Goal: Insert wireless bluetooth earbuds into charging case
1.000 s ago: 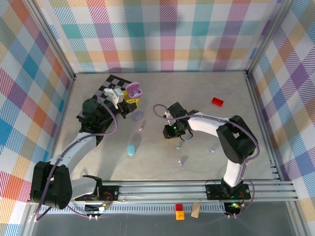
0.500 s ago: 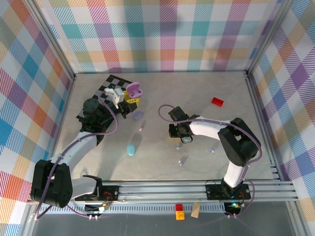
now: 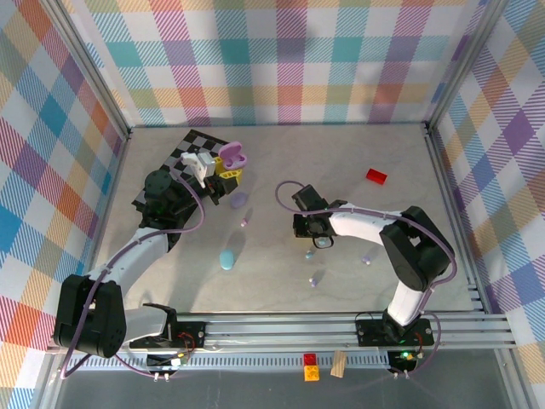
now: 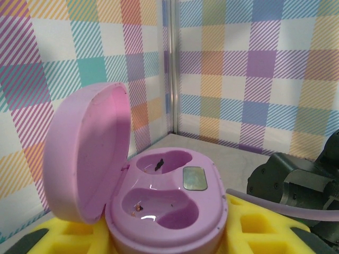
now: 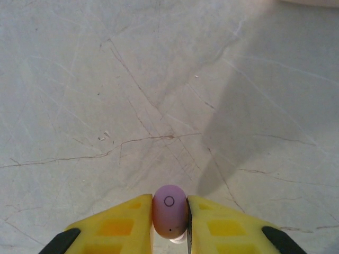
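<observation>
An open lavender charging case sits between the yellow fingers of my left gripper, which is shut on its base. Its lid stands up on the left and both wells are empty. From above, the case is held over the back left of the table by the left gripper. My right gripper is shut on a lavender earbud, held above the bare tabletop near the middle. More earbuds lie loose on the table: a lavender one, a blue one and two more lavender ones.
A closed light blue case and a closed lavender case lie on the table left of centre. A red block lies at the back right. A checkered mat is under the left arm. Plaid walls enclose the table.
My right gripper has shifted slightly to the right and turned, with the earbud still pinched. The left arm and the case have stayed still.
</observation>
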Motion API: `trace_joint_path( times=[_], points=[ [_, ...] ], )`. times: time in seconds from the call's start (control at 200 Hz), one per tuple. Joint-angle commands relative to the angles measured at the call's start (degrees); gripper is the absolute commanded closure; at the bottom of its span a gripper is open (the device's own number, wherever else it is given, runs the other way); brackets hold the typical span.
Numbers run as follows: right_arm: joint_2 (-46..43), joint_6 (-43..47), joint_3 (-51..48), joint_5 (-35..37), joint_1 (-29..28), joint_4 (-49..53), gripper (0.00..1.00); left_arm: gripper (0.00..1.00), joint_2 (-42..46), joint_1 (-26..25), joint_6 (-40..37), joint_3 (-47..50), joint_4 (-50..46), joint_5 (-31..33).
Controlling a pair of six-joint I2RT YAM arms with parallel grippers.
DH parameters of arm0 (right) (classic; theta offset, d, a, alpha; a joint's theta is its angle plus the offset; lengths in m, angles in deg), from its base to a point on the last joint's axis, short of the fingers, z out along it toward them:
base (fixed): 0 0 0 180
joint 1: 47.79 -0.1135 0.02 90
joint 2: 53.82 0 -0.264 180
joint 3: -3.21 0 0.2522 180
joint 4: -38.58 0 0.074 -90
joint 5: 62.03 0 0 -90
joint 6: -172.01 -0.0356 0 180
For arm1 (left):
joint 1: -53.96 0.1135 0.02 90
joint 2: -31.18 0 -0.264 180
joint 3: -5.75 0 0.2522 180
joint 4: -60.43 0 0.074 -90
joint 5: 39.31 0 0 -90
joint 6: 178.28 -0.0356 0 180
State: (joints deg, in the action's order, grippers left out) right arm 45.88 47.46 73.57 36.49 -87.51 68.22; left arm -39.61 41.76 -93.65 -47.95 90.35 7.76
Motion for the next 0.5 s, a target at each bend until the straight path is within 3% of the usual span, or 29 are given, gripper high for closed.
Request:
trace_joint_path(
  times=[0.0, 0.29, 0.495],
  points=[
    [-0.4, -0.9, -0.5, 1.3, -0.8, -0.6, 0.8, 0.65, -0.4, 0.7, 0.5, 0.0, 3.0, -1.0],
    [-9.5, 3.4, -2.7, 9.2, -1.5, -2.2, 0.81, 0.65, -0.9, 0.3, -0.6, 0.3, 2.5, -0.7],
    [-21.7, 15.1, -5.0, 8.9, -1.5, -7.0, 0.81, 0.65, -1.0, -1.4, -3.4, 0.3, 0.0, -1.6]
  ],
)
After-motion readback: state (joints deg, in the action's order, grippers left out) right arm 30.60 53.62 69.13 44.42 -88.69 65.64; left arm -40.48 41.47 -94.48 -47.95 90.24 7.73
